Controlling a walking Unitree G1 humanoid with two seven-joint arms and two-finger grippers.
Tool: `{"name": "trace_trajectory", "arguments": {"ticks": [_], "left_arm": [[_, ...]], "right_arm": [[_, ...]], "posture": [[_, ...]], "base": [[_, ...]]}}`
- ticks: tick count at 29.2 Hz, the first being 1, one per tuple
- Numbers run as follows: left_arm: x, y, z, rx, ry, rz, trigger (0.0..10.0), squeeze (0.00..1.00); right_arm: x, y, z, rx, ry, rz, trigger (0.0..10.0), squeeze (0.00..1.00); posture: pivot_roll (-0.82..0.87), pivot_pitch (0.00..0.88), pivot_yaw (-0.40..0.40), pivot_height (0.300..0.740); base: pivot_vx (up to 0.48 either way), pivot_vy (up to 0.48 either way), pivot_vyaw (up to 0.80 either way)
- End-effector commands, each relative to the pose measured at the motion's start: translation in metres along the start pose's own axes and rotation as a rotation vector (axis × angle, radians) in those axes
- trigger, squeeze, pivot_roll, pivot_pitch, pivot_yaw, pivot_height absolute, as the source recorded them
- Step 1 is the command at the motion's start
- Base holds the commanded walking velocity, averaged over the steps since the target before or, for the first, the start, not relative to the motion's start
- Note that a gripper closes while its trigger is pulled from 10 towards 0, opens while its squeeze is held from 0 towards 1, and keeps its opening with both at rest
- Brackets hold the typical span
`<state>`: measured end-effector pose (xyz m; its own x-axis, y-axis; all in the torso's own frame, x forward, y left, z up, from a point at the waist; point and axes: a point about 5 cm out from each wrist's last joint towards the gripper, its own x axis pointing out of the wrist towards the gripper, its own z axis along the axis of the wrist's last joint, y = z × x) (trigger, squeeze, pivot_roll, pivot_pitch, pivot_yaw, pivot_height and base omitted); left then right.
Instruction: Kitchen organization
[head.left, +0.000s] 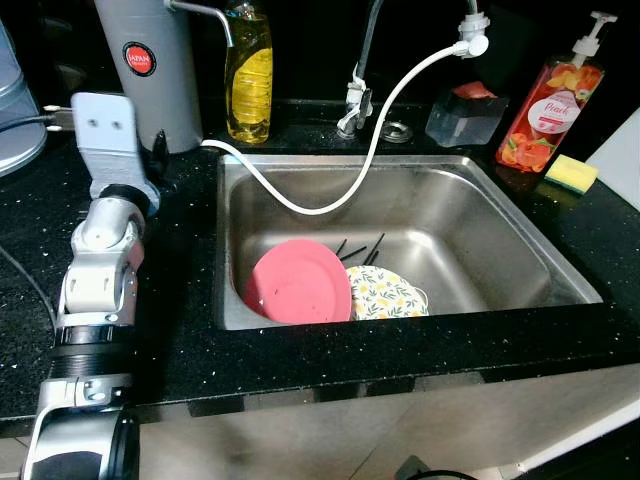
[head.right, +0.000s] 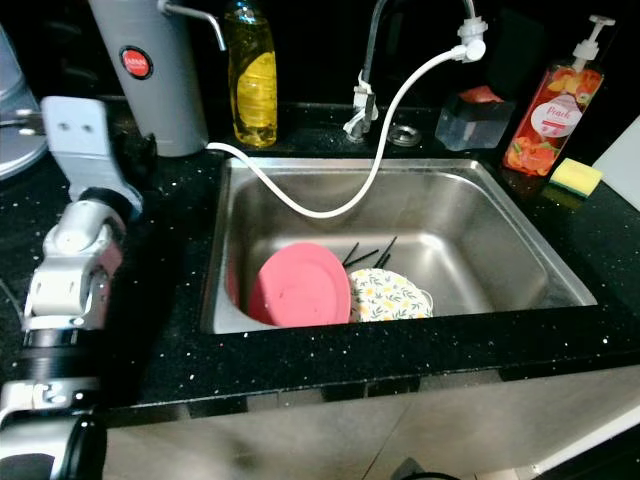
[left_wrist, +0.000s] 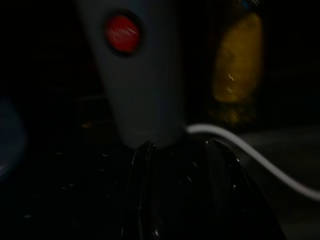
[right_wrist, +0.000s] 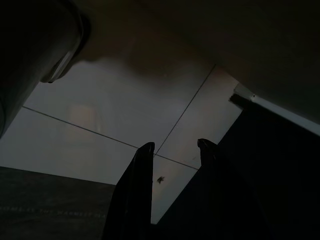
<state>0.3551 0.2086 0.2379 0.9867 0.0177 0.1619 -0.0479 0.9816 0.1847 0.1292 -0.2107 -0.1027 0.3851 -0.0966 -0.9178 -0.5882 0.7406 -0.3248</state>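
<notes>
A pink plate leans in the steel sink at its near left, beside a floral bowl and thin black chopsticks. My left arm reaches along the black counter left of the sink. In the left wrist view my left gripper is open, its tips just short of the base of a grey filter canister, which also stands at the counter's back. My right gripper hangs idle and open over pale floor tiles.
A white hose runs from the canister across the sink up to the tap. Behind the sink stand a yellow soap bottle, a clear holder and a peach pump bottle. A yellow sponge lies at right.
</notes>
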Motion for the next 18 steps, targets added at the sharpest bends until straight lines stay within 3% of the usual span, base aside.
{"name": "trace_trajectory", "arguments": {"ticks": [1, 4, 8, 14, 15, 18], "left_arm": [[0.005, -0.007, -0.004, 0.066, 0.041, -0.036, 10.0, 0.0], [0.007, -0.011, -0.007, 0.094, 0.082, -0.049, 10.0, 0.0], [0.015, -0.005, -0.007, -0.021, 0.134, 0.095, 10.0, 0.0], [0.014, -0.01, -0.009, 0.001, 0.112, 0.056, 10.0, 0.0], [0.012, -0.019, -0.006, 0.044, 0.077, -0.008, 10.0, 0.0], [0.013, -0.022, -0.005, 0.067, 0.072, -0.02, 10.0, 0.0]], "right_arm": [[0.0, 0.002, 0.001, 0.005, 0.0, 0.004, 10.0, 0.0], [0.001, 0.004, 0.008, 0.015, -0.021, 0.005, 10.0, 0.0], [0.001, 0.004, 0.011, 0.017, -0.034, 0.012, 10.0, 0.0], [0.001, 0.003, 0.006, 0.009, -0.014, 0.01, 10.0, 0.0], [0.0, 0.002, 0.003, 0.008, -0.006, 0.009, 10.0, 0.0], [0.0, 0.003, 0.003, 0.006, -0.004, 0.013, 10.0, 0.0]], "posture": [[0.19, 0.0, -0.057, 0.74], [0.17, 0.0, -0.055, 0.74], [0.19, 0.0, -0.068, 0.74], [0.19, 0.0, -0.072, 0.74], [0.19, 0.0, -0.075, 0.74], [0.18, 0.0, -0.079, 0.74]], "base": [[0.0, 0.0, 0.0], [0.0, 0.0, 0.0], [0.0, 0.0, 0.0], [0.0, 0.0, 0.0], [0.0, 0.0, 0.0], [0.0, 0.0, 0.0]]}}
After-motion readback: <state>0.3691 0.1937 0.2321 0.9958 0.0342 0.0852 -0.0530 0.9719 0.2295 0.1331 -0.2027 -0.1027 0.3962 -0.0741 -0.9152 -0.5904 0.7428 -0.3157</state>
